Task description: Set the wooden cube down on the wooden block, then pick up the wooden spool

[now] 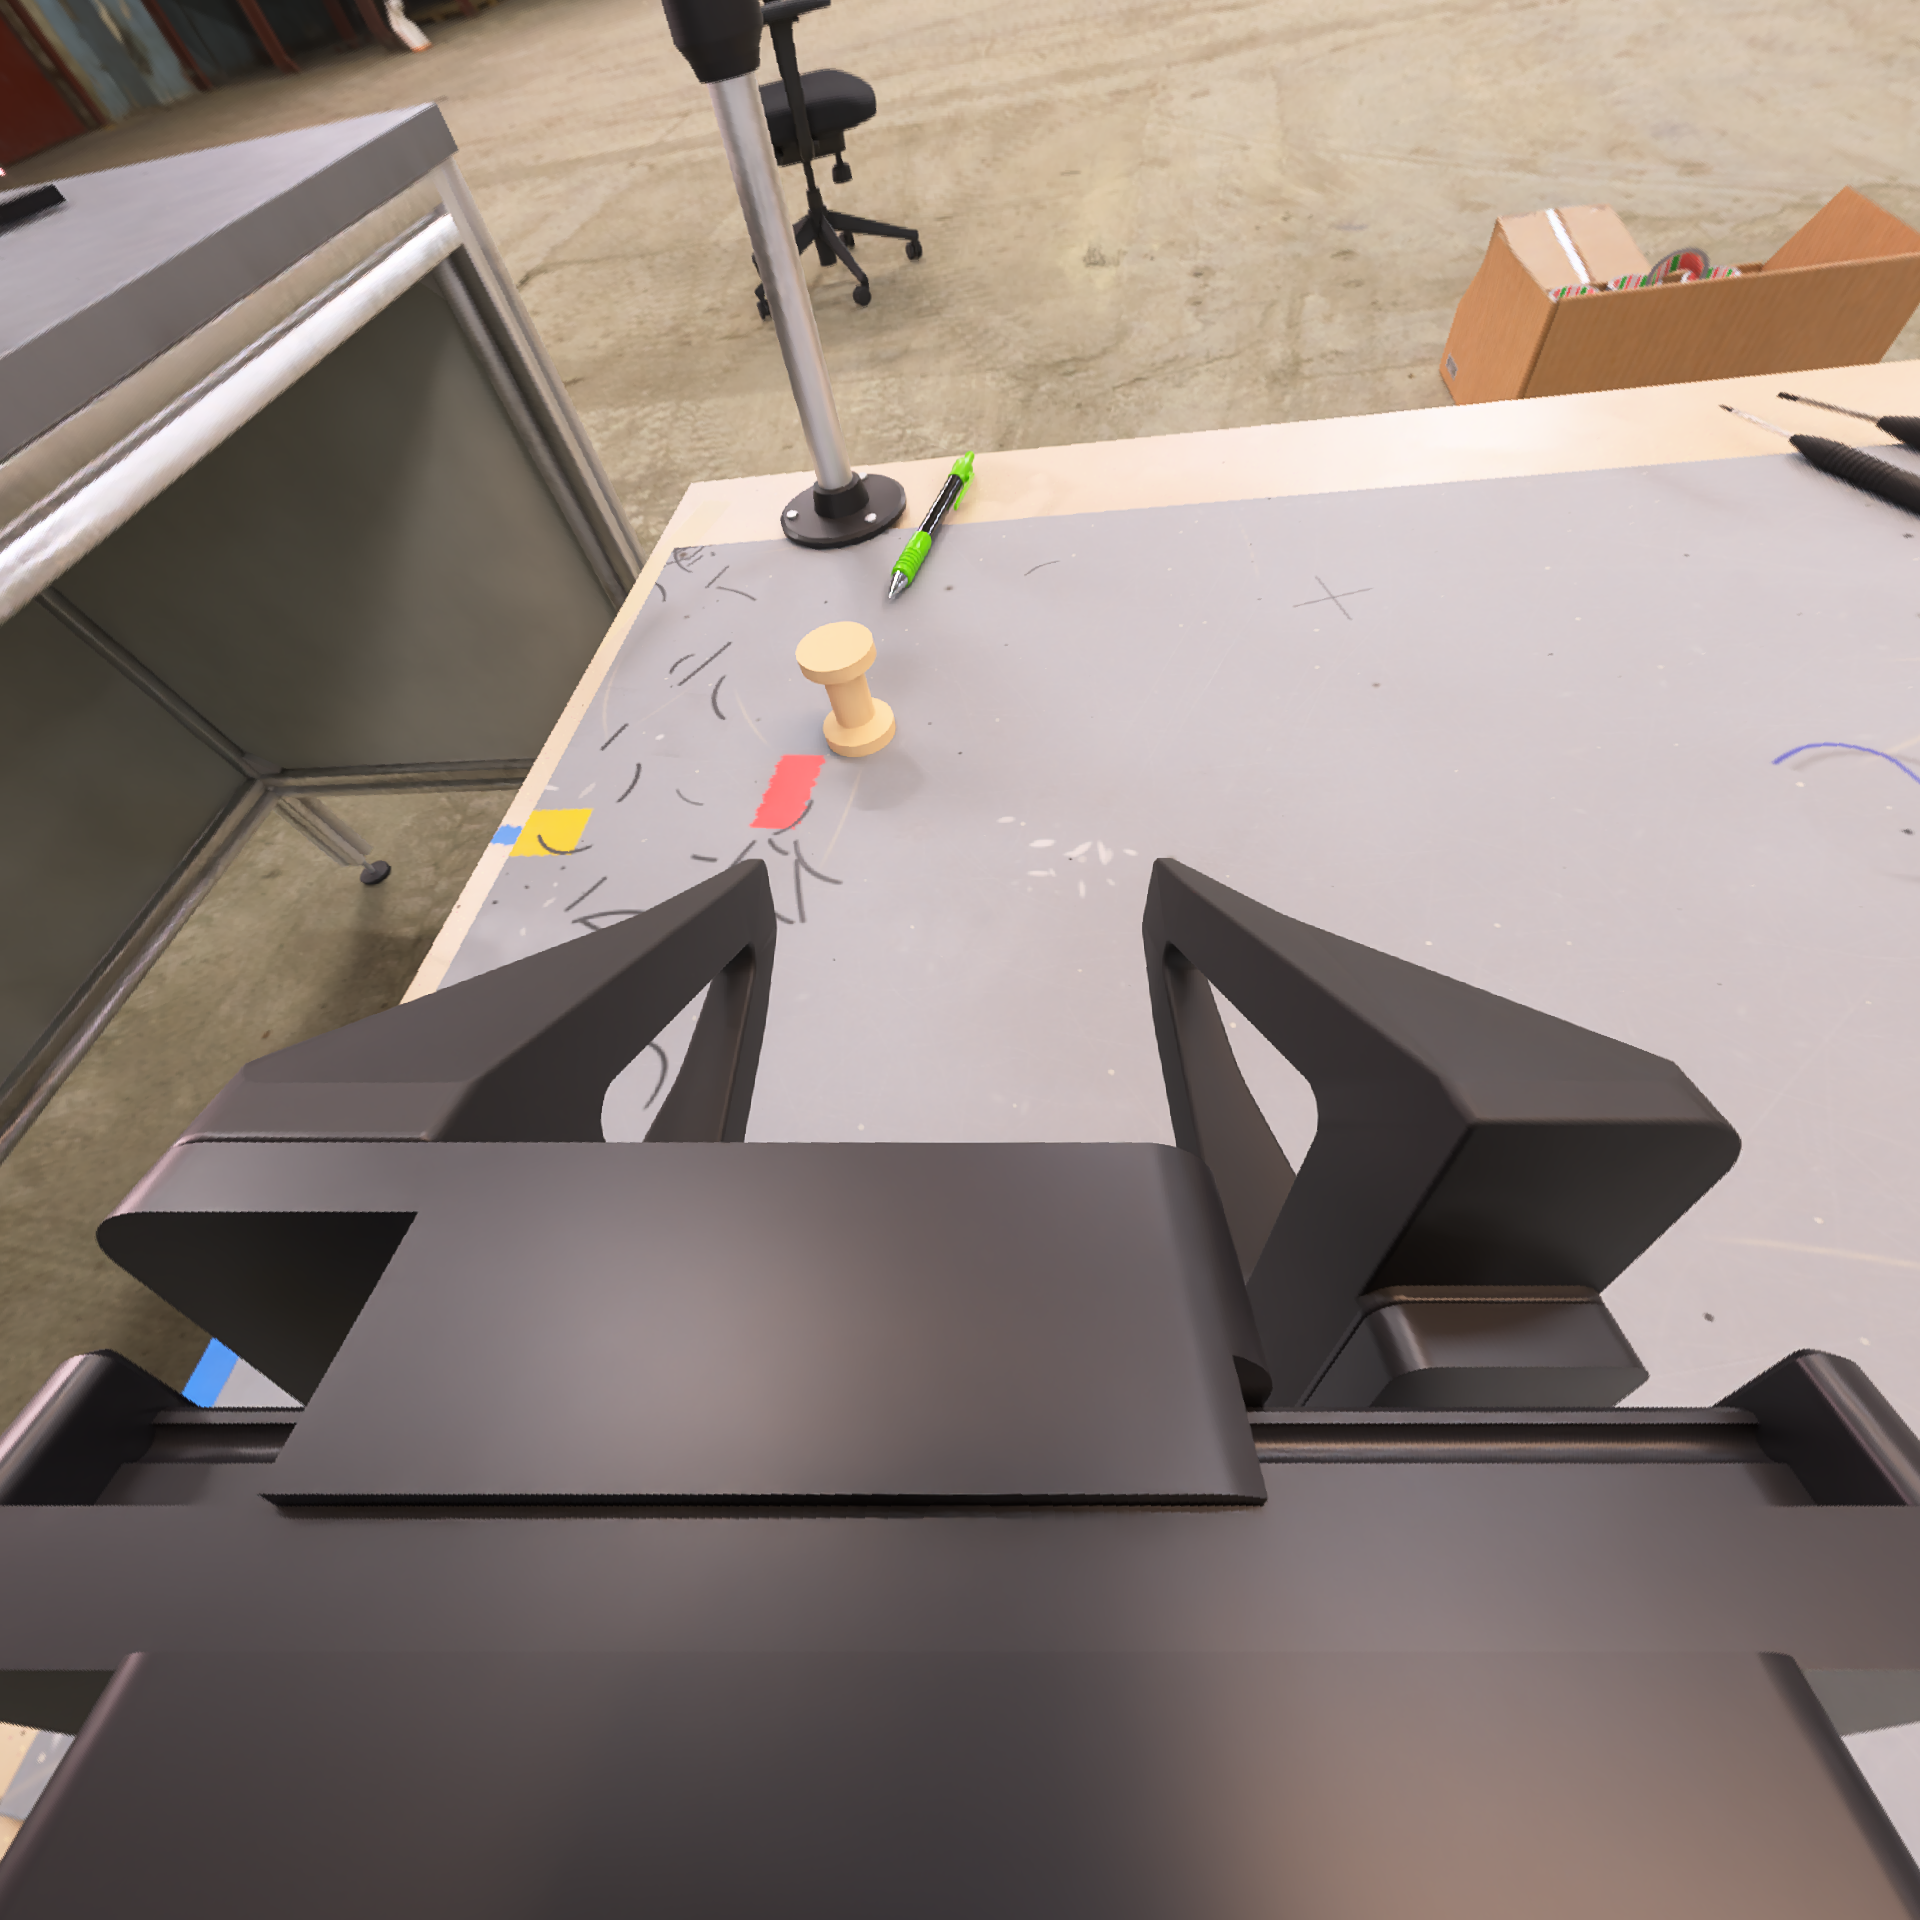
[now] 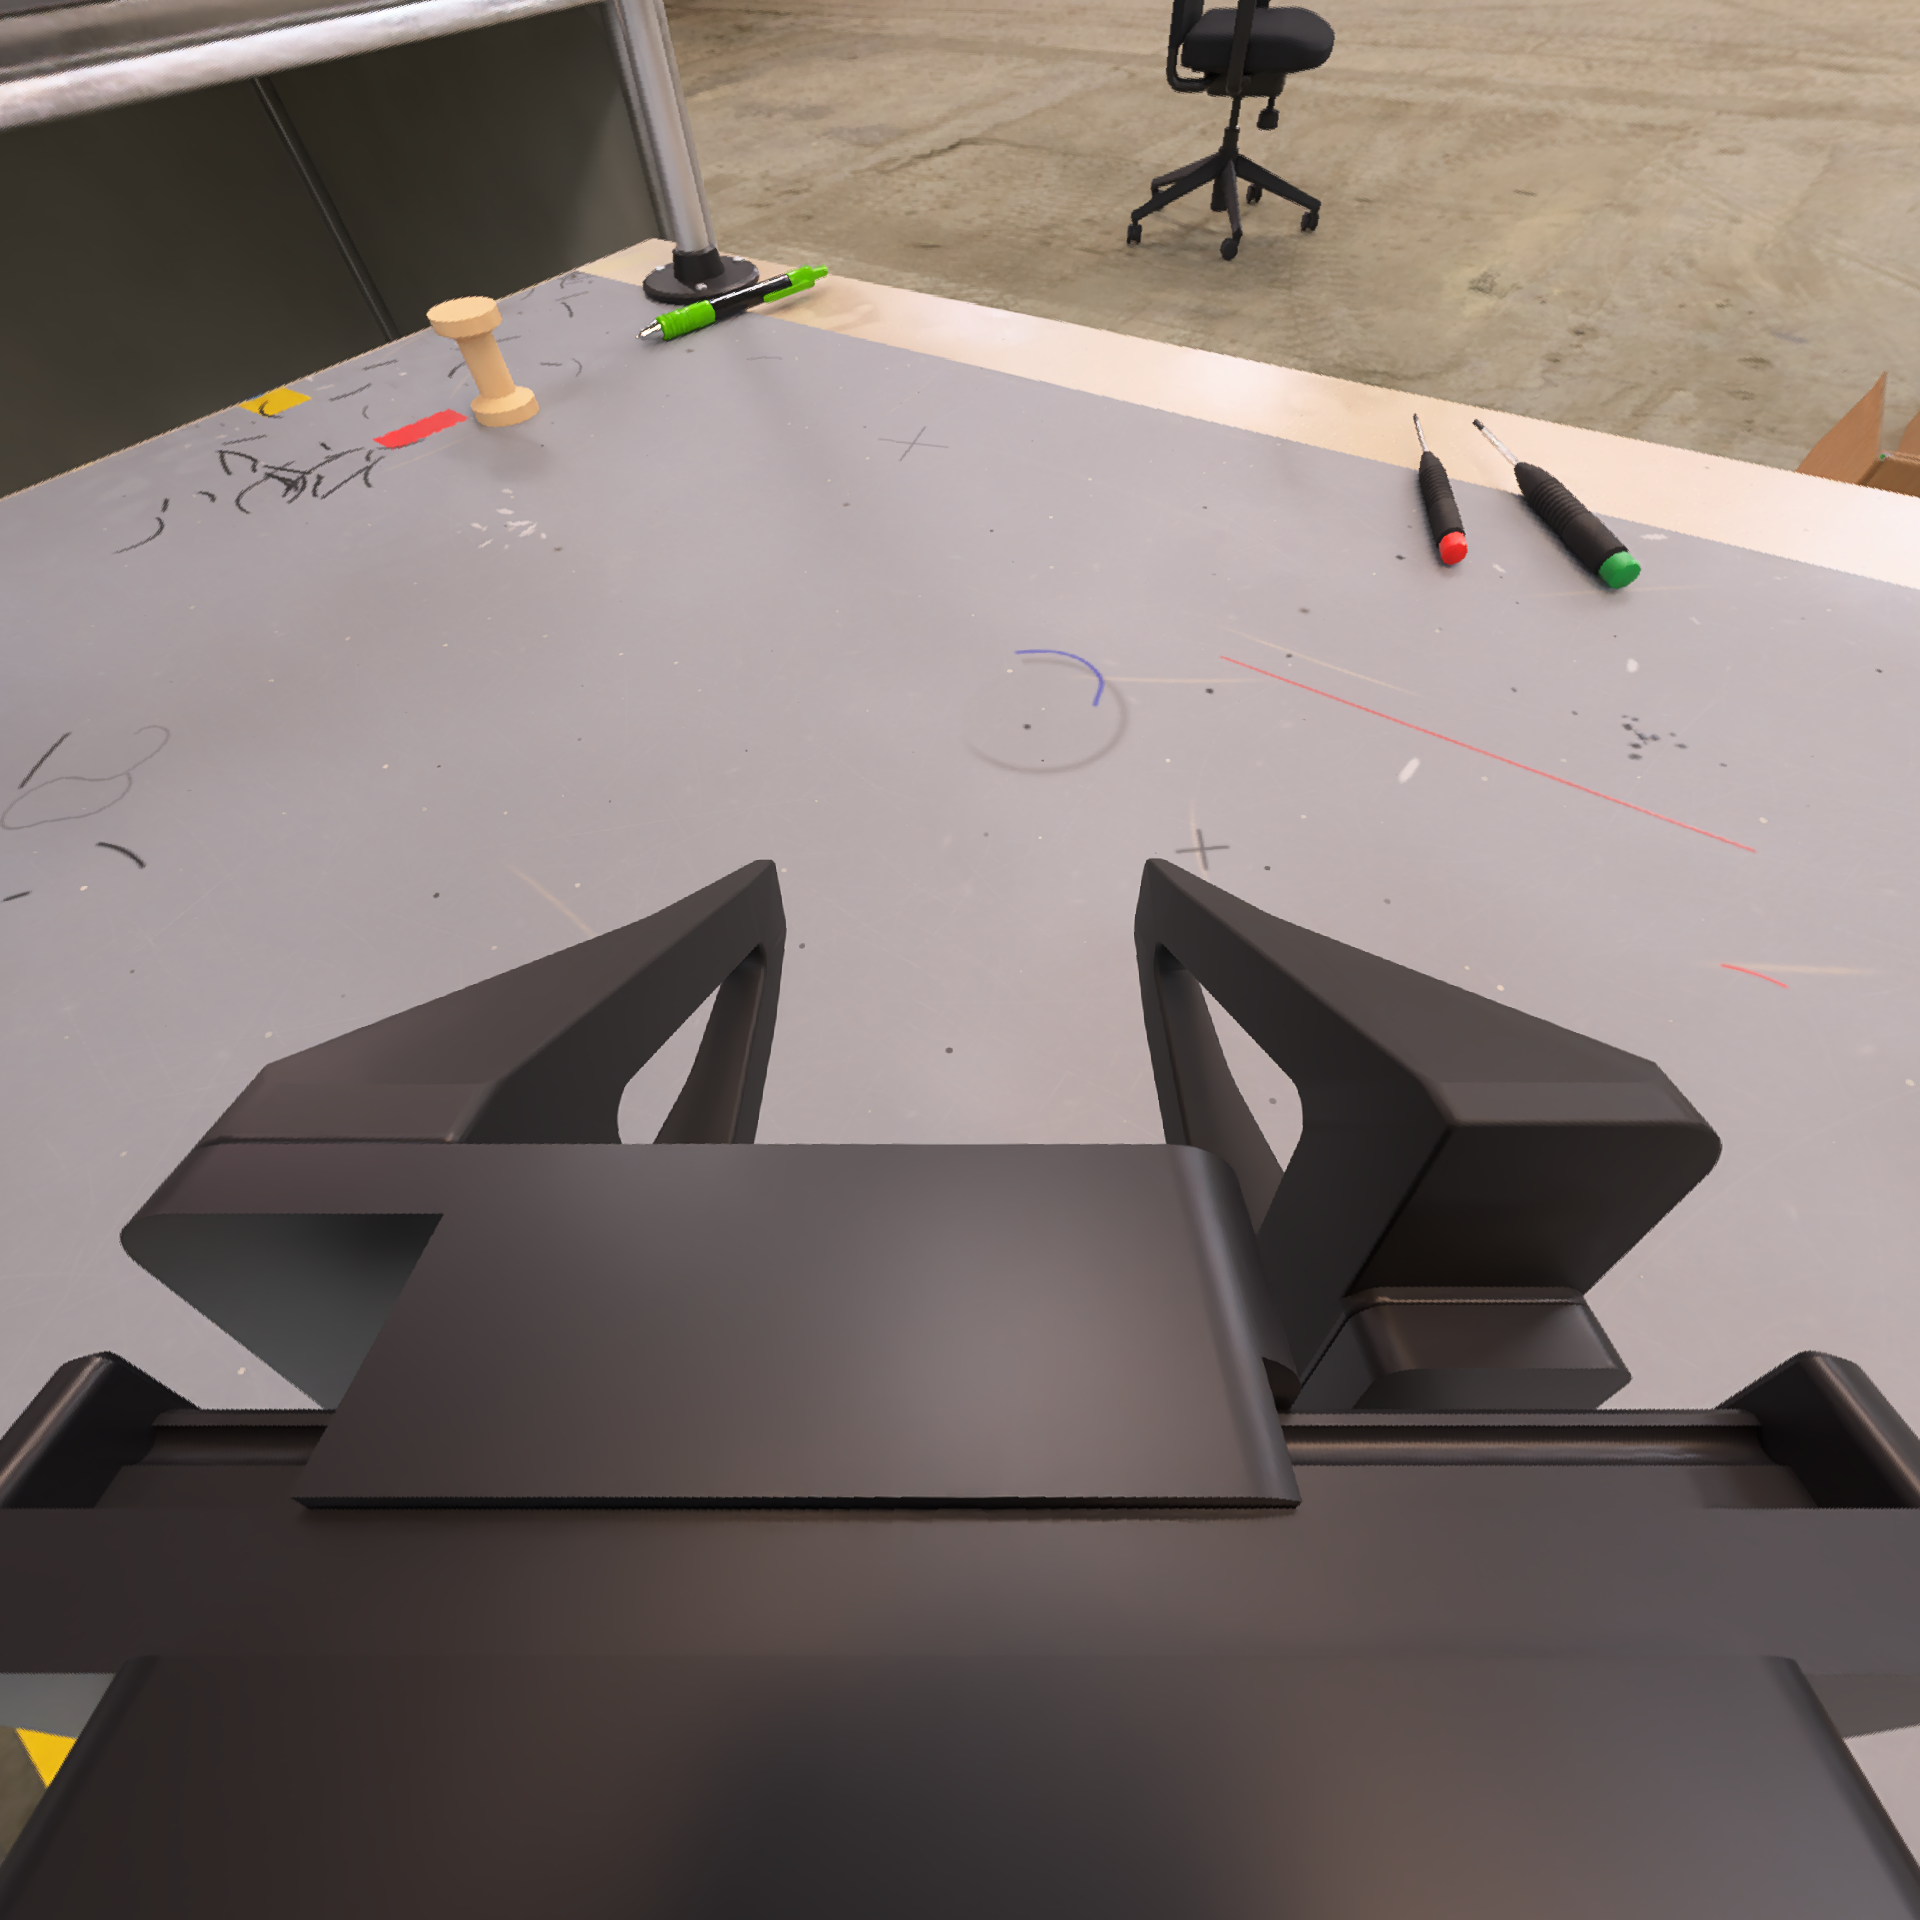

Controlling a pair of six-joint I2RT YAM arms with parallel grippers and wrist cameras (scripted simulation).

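On the grey work mat (image 1: 1351, 935), left wrist view, items run from left to right as follows. A yellow tape square (image 1: 554, 831) sits at the mat's left edge, with a red tape strip (image 1: 788, 792) further in. Just beside the red strip stands the wooden spool (image 1: 847, 688), upright on one flange, free of any contact. Behind it a metal pole (image 1: 784, 301) rises from a round base, and a green pen (image 1: 930, 525) lies close beside that base. A cardboard box (image 1: 1683, 312) rests on the floor beyond the far edge. The left gripper (image 1: 958, 883) hangs over the mat, fingers spread, nothing between them.

From the right wrist view, the spool (image 2: 483, 361) appears at far left, well apart from the right gripper (image 2: 958, 883), whose fingers are likewise spread and empty. Two screwdrivers (image 2: 1439, 499) lie side by side at right, one red-capped, one green-capped. Wooden cube and wooden block: neither view shows them.
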